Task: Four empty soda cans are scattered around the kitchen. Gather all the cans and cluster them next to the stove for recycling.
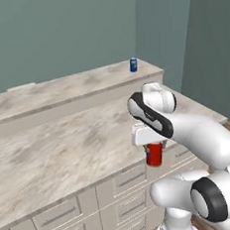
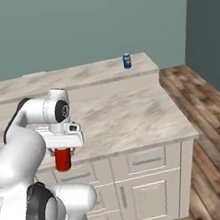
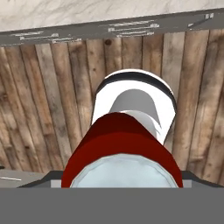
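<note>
Jaws are closed on a red can (image 1: 153,154), which hangs upright below the gripper (image 1: 150,144), just off the front edge of the counter (image 1: 65,141) and above the wood floor (image 3: 43,96). Held clear of the counter like this, it looks ready to ride with the base toward a stove. A blue can (image 2: 127,61) stands on the raised ledge at the far corner, likely awaiting a later trip.
</note>
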Available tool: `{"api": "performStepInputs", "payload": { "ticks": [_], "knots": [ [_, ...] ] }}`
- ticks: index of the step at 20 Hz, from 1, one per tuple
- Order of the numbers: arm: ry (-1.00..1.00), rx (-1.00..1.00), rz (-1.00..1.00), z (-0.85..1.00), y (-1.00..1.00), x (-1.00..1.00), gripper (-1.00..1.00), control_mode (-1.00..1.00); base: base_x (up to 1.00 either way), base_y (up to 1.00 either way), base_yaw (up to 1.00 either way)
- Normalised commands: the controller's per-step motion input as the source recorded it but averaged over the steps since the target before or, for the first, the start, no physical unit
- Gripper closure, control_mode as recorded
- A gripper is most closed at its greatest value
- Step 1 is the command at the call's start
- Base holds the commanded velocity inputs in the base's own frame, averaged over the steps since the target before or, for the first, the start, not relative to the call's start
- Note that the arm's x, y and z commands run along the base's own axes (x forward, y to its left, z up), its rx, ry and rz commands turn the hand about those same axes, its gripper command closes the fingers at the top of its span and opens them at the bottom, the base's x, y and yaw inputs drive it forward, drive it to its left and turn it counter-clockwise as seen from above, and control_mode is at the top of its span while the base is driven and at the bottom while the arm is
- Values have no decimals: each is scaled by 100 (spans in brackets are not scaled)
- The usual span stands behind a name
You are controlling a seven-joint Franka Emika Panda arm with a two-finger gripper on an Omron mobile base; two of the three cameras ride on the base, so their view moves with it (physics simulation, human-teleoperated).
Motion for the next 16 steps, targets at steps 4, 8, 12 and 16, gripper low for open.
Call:
{"api": "performStepInputs", "payload": {
  "ticks": [4, 8, 12, 16],
  "knots": [
    [0, 0, 0, 0, 0, 0, 100, 100, 35, 0, 12],
    [0, 0, 0, 0, 0, 0, 100, 100, 7, 24, 4],
    [0, 0, 0, 0, 0, 0, 100, 100, 7, 44, 0],
    [0, 0, 0, 0, 0, 0, 100, 100, 18, 45, 0]
  ]
}}
